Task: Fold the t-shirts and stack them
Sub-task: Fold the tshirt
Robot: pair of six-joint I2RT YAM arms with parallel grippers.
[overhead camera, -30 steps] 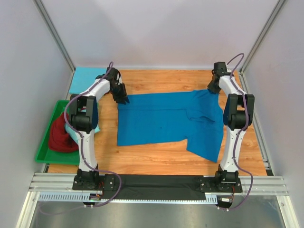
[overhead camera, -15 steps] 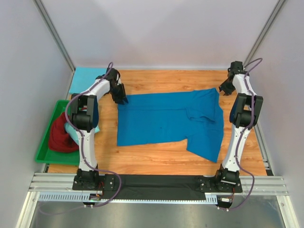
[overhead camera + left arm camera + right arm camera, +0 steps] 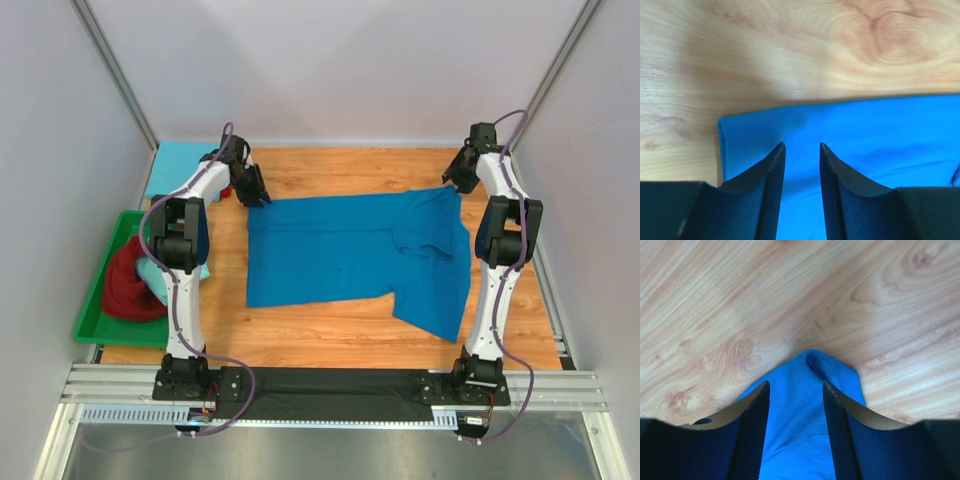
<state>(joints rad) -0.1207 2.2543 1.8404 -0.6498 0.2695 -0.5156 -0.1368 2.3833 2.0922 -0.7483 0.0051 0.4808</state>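
Right hand (image 3: 795, 383) back over blue t-shirt (image 3: 340, 250)

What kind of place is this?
Probably a robot lab booth, not a house: two white robot arms bolted to a silver metal rail, plain grey walls around a wooden table, and a royal blue cotton t-shirt spread for folding.

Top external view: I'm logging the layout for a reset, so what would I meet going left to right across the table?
green tray holding the maroon t-shirt → left gripper → royal blue t-shirt → right gripper. The sky blue cloth at the far left overlaps the tray's span, so it is left out.
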